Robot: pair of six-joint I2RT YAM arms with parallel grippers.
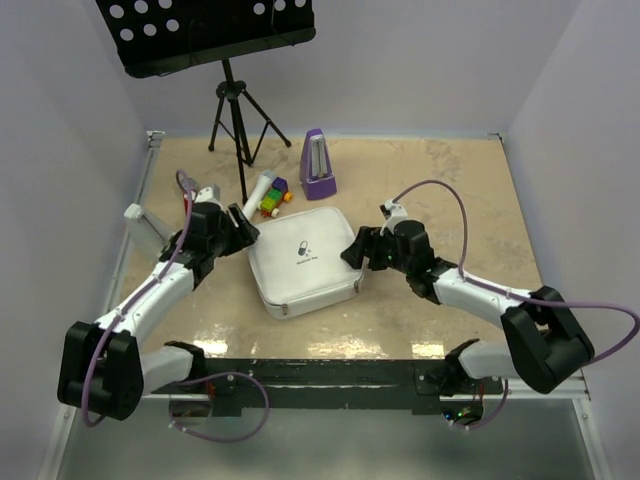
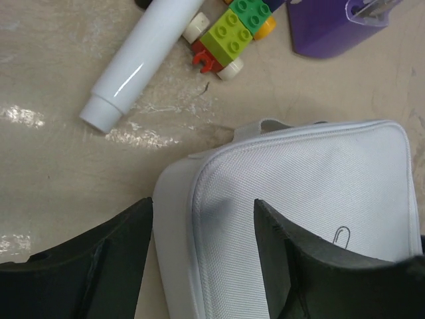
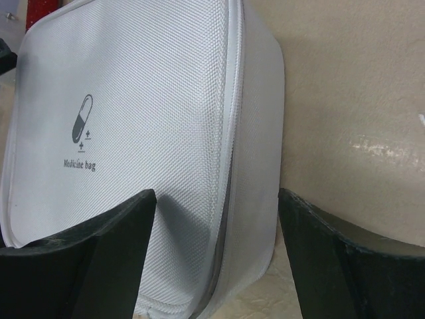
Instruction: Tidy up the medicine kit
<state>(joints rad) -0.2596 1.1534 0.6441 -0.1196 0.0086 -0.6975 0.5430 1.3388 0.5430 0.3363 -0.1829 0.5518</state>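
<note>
Closing the open left pincer before the open right pincer, we may skid the medicine kit toward 3 o'clock.

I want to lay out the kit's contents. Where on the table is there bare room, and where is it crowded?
Bare: the far right corner, between the purple metronome and the right wall; the strip between the medicine kit and the near edge. Crowded: behind the kit's left corner, with white tube, toy bricks and tripod legs.
</note>
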